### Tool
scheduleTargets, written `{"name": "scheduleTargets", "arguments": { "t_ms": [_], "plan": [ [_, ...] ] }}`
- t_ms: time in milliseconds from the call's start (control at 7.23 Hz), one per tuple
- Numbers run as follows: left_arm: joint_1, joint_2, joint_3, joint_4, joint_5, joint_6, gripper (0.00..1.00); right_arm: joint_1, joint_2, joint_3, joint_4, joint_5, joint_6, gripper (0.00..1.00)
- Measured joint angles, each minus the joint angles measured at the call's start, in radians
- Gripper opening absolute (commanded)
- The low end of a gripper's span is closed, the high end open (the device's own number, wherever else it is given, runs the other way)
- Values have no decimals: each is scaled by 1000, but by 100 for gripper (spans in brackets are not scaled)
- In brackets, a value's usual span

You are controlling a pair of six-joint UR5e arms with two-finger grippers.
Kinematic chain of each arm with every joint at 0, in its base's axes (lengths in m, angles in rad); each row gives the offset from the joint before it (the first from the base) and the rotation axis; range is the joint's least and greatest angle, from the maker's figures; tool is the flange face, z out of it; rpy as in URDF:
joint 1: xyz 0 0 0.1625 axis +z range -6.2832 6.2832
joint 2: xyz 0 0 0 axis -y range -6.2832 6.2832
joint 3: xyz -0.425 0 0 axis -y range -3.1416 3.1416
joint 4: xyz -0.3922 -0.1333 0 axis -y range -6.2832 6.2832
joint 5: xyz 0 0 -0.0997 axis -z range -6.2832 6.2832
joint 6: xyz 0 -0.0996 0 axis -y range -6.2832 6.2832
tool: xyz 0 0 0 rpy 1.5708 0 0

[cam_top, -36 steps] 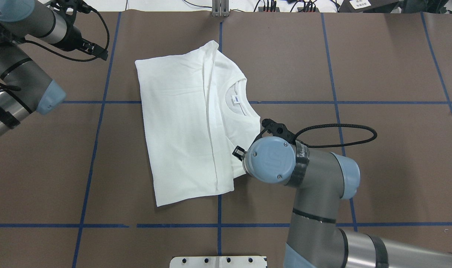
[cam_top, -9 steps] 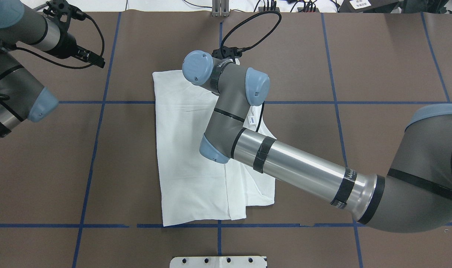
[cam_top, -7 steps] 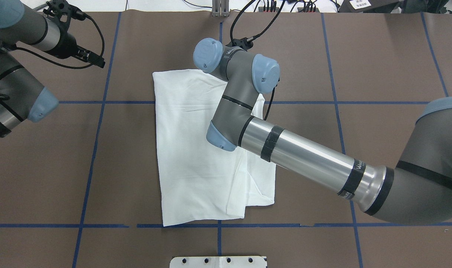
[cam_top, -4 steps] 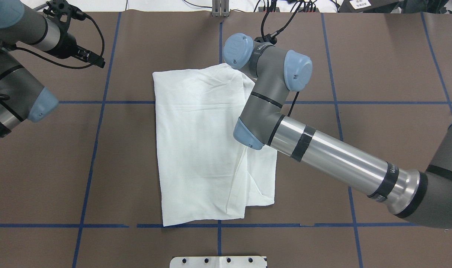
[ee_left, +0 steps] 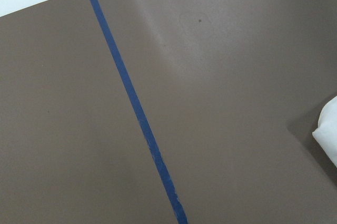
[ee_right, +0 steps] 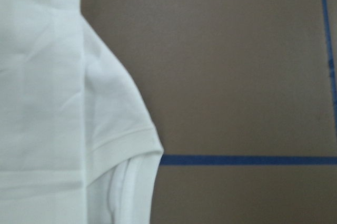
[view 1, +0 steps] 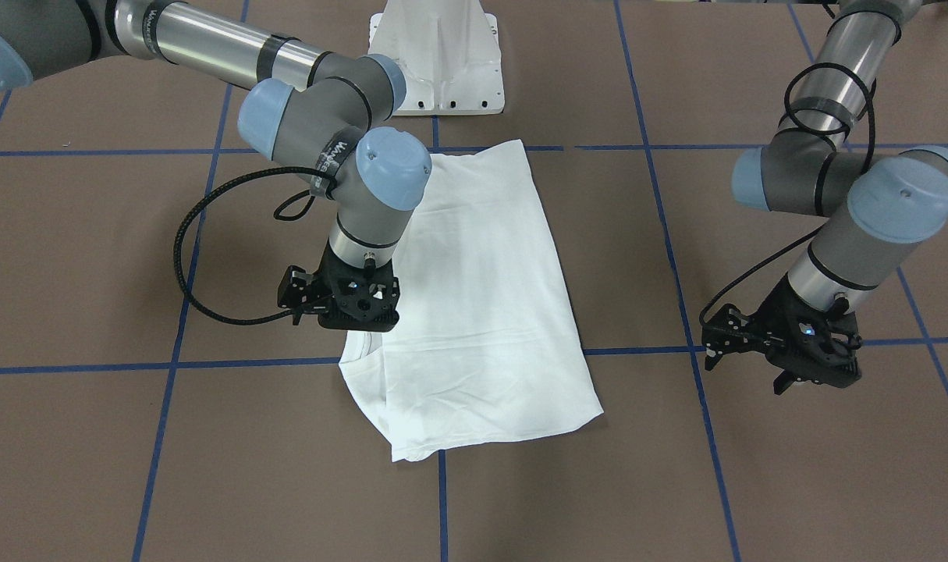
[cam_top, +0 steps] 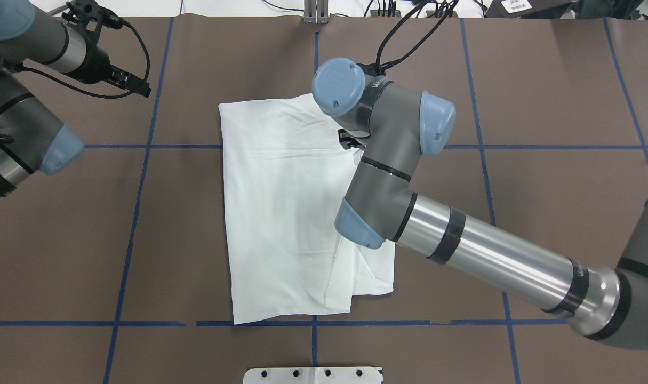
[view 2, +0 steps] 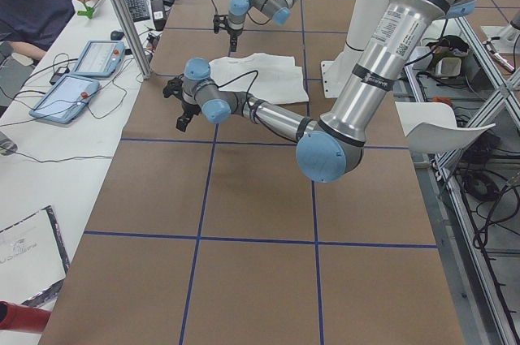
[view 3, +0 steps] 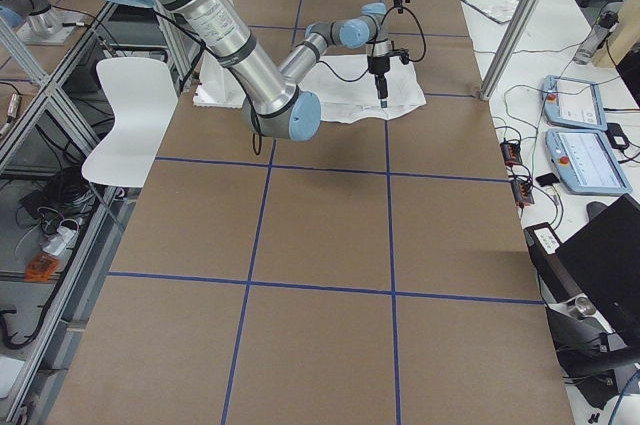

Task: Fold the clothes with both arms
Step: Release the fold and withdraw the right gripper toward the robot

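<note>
Since five seconds ago the right arm (cam_top: 388, 160) has swung from the near right corner of the T-shirt (cam_top: 281, 213) to its far end. The garment now lies about as wide as before, its collar opening still partly showing at the right side. In the last half second the wrist has drawn back toward the robot and the lifted far corner has settled flat. The T-shirt lies as a long white rectangle in the middle of the counter (cam_top: 542, 96), across a blue tape line (cam_top: 516, 146), with an under-layer sticking out at its near right corner. The right gripper (view 1: 362, 320) points down at a slant just over the shirt's far right edge, beside a ribbed edge (ee_right: 124, 140). I cannot tell how far it is open or whether it pinches cloth. The left arm (cam_top: 20, 122) has not moved. Its left gripper (cam_top: 142, 88) hangs over bare counter well apart from the shirt, holding nothing, and its opening is too unclear to judge.
</note>
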Motion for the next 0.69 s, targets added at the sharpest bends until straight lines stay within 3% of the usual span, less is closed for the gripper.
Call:
{"name": "scheduleTargets", "arguments": {
  "t_ms": [276,691],
  "plan": [
    [0,1,0,0,0,1,100,-88,-27,65,18,-5,136,100],
    [0,1,-1,-1,-1,0,100,-175,-35,76,9,-21,221,100]
  ]
}}
